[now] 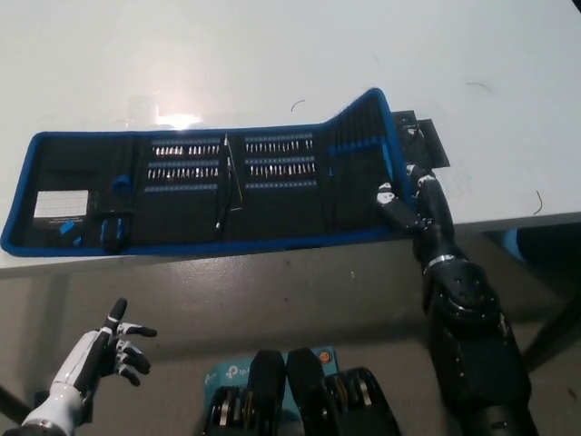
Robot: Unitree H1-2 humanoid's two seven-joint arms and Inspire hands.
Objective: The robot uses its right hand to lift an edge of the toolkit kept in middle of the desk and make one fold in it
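Note:
The toolkit [191, 186] is a long black roll with a blue border, lying open across the white desk [272, 54], with rows of bits in its middle panels. Its right end panel [363, 136] is lifted and tilted up off the desk. My black right hand [408, 202] is at that panel's lower right corner, fingers curled against the blue edge and under the flap. My white left hand [109, 350] rests low at the lower left, below the desk, fingers apart and holding nothing.
A small black piece [419, 136] lies on the desk just right of the raised flap. The desk's front edge [272, 259] runs right below the toolkit. Something blue [514, 242] shows under the desk at the right.

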